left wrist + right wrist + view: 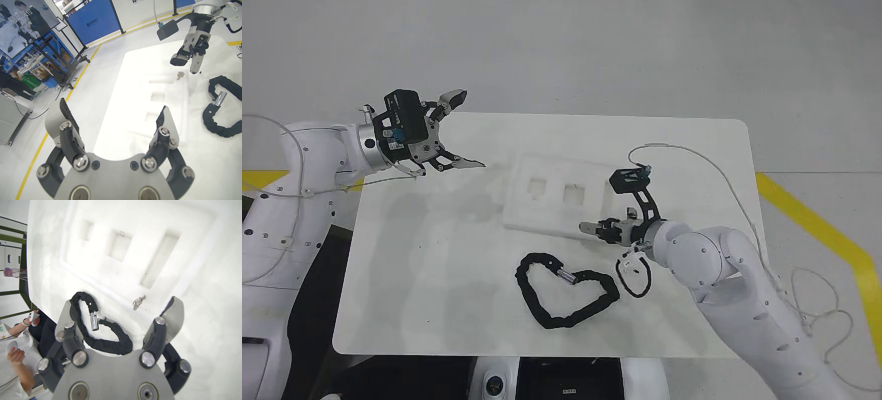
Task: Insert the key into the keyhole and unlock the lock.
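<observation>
A black fabric-covered chain lock (560, 297) lies in a loop on the white table, its silver cylinder (564, 272) at one end. The small silver key (137, 301) rests on the white foam tray (527, 205) near the rim, beside the long recess, and it also appears in the left wrist view (180, 75). My right gripper (121, 308) hangs open well above the key (187, 65), in the top view at the tray's near right corner (600, 228). My left gripper (113, 106) is open and holds nothing, off the table's far left corner (462, 130).
The foam tray has three rectangular recesses (121, 245). The chain (105, 345) lies close beside the tray's near side. A thin white cable (712, 165) trails over the table's right part. Bare table (422, 270) stretches along the left.
</observation>
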{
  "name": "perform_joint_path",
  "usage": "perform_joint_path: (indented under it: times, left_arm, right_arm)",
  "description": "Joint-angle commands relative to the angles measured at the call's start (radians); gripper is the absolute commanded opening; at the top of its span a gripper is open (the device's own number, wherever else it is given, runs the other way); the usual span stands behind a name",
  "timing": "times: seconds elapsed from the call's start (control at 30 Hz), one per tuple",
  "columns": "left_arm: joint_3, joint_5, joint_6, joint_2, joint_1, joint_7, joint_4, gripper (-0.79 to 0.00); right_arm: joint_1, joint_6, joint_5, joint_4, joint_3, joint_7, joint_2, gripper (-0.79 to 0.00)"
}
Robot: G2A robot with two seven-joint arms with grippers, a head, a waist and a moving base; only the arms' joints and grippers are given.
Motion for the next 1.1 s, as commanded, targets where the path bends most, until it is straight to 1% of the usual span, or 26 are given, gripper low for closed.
perform_joint_path:
  times: [0.0,0.1,0.2,0.27,0.3,0.33,0.47,0.8,1.07]
  left_arm:
    - [0.000,0.000,0.000,0.000,0.000,0.000,0.000,0.000]
    - [0.000,0.000,0.000,0.000,0.000,0.000,0.000,0.000]
    - [0.000,0.000,0.000,0.000,0.000,0.000,0.000,0.000]
    - [0.000,0.000,0.000,0.000,0.000,0.000,0.000,0.000]
    - [0.000,0.000,0.000,0.000,0.000,0.000,0.000,0.000]
    - [0.000,0.000,0.000,0.000,0.000,0.000,0.000,0.000]
    - [0.000,0.000,0.000,0.000,0.000,0.000,0.000,0.000]
    - [0.000,0.000,0.000,0.000,0.000,0.000,0.000,0.000]
    - [0.000,0.000,0.000,0.000,0.000,0.000,0.000,0.000]
  right_arm:
    - [0.002,0.002,0.000,0.004,-0.005,0.004,-0.001,-0.095]
    - [0.004,0.002,-0.007,0.006,-0.010,0.008,-0.003,-0.200]
    - [0.004,0.012,-0.016,0.013,-0.013,0.011,-0.004,-0.252]
    - [0.005,0.023,-0.019,0.020,-0.013,0.011,-0.005,-0.274]
    - [0.005,0.028,-0.022,0.023,-0.013,0.011,-0.006,-0.320]
    - [0.006,0.033,-0.020,0.025,-0.013,0.012,-0.006,-0.397]
    - [0.009,0.046,-0.019,0.033,-0.013,0.011,-0.009,-0.428]
    - [0.020,0.088,-0.030,0.059,-0.021,0.015,-0.017,-0.446]
    - [0.031,0.094,-0.033,0.079,-0.033,0.021,-0.023,-0.526]
